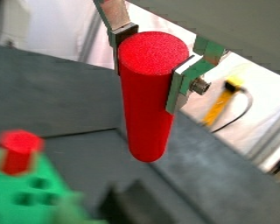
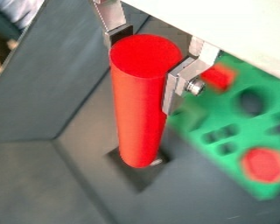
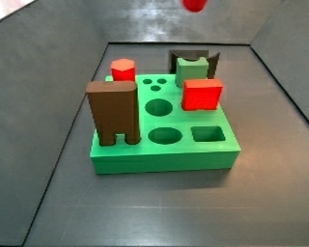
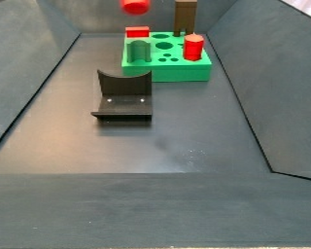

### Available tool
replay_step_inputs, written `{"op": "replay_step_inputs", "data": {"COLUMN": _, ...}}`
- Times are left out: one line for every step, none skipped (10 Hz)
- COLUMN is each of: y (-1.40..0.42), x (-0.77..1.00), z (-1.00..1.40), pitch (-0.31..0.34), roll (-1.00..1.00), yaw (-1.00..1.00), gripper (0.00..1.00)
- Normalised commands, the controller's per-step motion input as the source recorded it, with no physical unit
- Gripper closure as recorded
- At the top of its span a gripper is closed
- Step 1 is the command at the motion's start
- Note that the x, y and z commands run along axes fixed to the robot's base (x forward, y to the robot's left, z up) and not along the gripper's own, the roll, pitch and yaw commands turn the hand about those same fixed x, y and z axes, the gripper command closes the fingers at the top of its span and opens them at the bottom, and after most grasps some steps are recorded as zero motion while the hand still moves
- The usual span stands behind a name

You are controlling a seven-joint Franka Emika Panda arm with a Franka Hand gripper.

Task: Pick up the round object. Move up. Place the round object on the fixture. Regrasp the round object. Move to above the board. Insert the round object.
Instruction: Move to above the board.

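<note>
Aloft, claw (image 1: 154,54) gripping round object (image 1: 147,96), dark floor (image 4: 171,136)

light: even, bright | shadows: soft | wrist views: edges blurred

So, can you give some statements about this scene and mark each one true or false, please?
1. The pincer is shut on the red cylinder peg. True.
2. The peg hangs high above the floor; in a side view only its lower end shows. True.
3. The fixture already holds the cylinder peg. False: the fixture is empty in that view.
4. The red cube lies on the floor beside the green board. False: it sits on the board.
5. A tall brown block stands on the board. True.
</note>
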Motion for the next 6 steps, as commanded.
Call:
{"op": "replay_step_inputs", "data": {"y": -0.87, "x": -1.0, "z": 0.44, "pitch": -0.014, "roll": -1.0, "yaw": -0.16, "gripper": 1.0}}
{"op": "replay_step_inputs", "data": {"y": -0.81, "x": -1.0, "z": 0.42, "pitch": -0.009, "roll": -1.0, "yaw": -0.16, "gripper": 1.0}}
{"op": "replay_step_inputs", "data": {"y": -0.53, "x": -0.73, "z": 0.3, "pitch": -0.014, "roll": -1.0, "yaw": -0.15, "gripper": 1.0}}
{"op": "replay_step_inputs", "data": {"y": -0.27, "x": -0.46, "z": 0.17, "pitch": -0.014, "roll": -1.0, "yaw": -0.15, "gripper": 1.0}}
{"op": "replay_step_inputs", "data": {"y": -0.13, "x": -0.28, "z": 0.08, "pitch": -0.005, "roll": -1.0, "yaw": -0.14, "gripper": 1.0}}
{"op": "replay_step_inputs", "data": {"y": -0.09, "x": -0.21, "z": 0.06, "pitch": 0.001, "roll": -1.0, "yaw": -0.14, "gripper": 1.0}}
